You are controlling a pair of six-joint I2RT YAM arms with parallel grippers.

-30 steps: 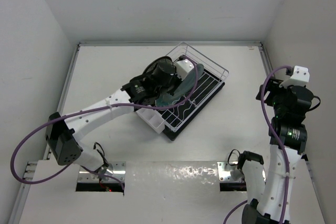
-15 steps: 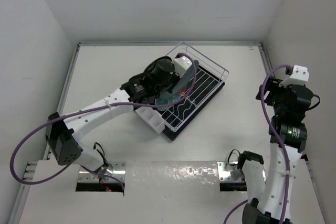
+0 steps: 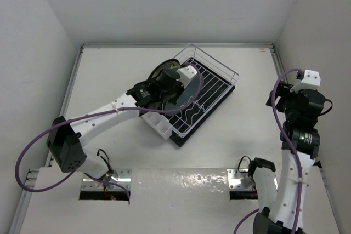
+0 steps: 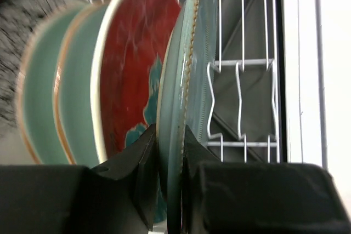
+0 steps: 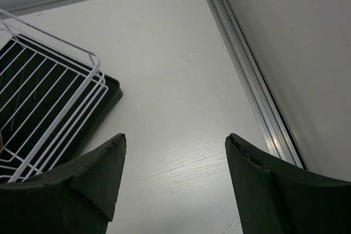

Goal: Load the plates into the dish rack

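My left gripper (image 4: 169, 135) is shut on the upper rim of the plain grey-teal plate (image 4: 176, 80) and holds it upright on edge inside the dish rack (image 4: 241, 64). Just left of it stand the red plate with teal flowers (image 4: 137, 53) and a pale green plate (image 4: 66, 97), also on edge. A dark speckled shape at the far left is blurred. In the top view the left gripper (image 3: 174, 83) and the grey-teal plate (image 3: 181, 95) are over the near-left part of the rack (image 3: 219, 69). My right gripper (image 5: 175, 141) is open and empty over bare table.
The white cutlery box (image 3: 159, 124) sits at the rack's near-left end. The black ribbed tray (image 5: 66, 113) lies under the wires. White walls enclose the table; an aluminium rail (image 5: 247, 75) runs along the right edge. The right arm (image 3: 299, 113) stands near the right wall.
My left gripper has lowered the grey-teal plate into the rack and shifted it left toward the standing plates. The right arm has barely moved.
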